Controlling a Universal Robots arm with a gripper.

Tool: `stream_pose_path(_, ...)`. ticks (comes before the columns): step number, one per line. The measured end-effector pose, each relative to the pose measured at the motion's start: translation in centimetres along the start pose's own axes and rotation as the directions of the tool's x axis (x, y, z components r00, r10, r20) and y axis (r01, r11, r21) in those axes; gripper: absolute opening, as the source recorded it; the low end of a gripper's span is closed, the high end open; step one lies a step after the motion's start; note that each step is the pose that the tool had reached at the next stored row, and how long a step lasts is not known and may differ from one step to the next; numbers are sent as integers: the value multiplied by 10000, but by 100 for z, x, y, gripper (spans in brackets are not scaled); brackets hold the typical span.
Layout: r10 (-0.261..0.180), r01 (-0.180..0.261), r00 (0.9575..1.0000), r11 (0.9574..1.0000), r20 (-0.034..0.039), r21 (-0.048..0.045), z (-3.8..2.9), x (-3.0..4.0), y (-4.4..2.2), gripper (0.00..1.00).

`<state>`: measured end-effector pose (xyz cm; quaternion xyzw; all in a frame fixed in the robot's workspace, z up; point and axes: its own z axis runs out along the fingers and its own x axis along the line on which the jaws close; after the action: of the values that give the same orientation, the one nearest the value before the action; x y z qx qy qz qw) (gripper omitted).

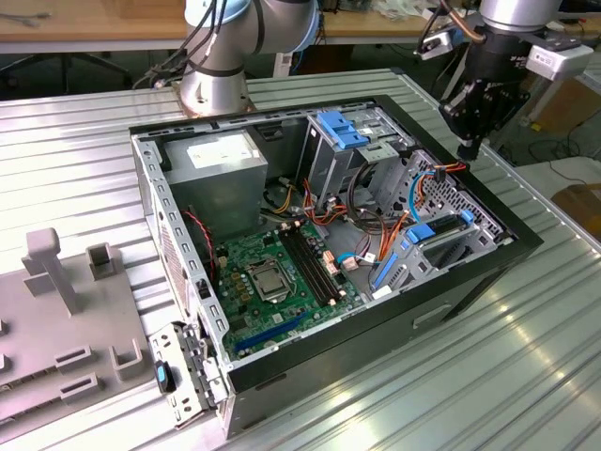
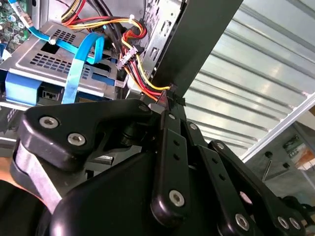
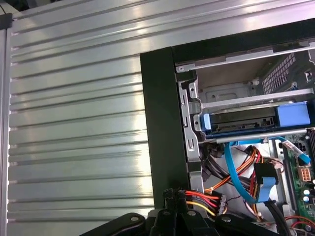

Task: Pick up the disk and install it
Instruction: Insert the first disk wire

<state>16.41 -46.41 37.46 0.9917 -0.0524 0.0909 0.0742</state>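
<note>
My black gripper (image 1: 467, 148) hangs over the open computer case's (image 1: 376, 324) edge at the exterior view's right. Its fingertips (image 3: 175, 194) are closed on a bundle of red, yellow and black power wires (image 3: 202, 199). A flat unit with blue rails at both sides, apparently the disk (image 3: 241, 121), sits slid into a bay of the metal drive cage (image 3: 236, 93) inside the case, apart from the gripper.
Inside the case are a green motherboard (image 1: 272, 272), a grey power-supply box (image 1: 221, 160), a perforated tray with a blue latch (image 2: 49, 54) and blue data cables (image 2: 81, 64). A grey slotted fixture (image 1: 66, 319) lies at the exterior view's left on the ribbed metal table (image 1: 526, 357).
</note>
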Motion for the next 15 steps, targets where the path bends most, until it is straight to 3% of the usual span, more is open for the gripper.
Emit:
stream_pose_path(2, -48, 46, 10000, 9996, -61, -294, -5, -10, -29, 11)
stream_pose_path(3, -54, 52, 10000, 9995, -65, -317, -7, -12, -38, 11)
stream_pose_path(15, -57, 54, 10000, 9994, -67, -337, -8, -17, -43, 11)
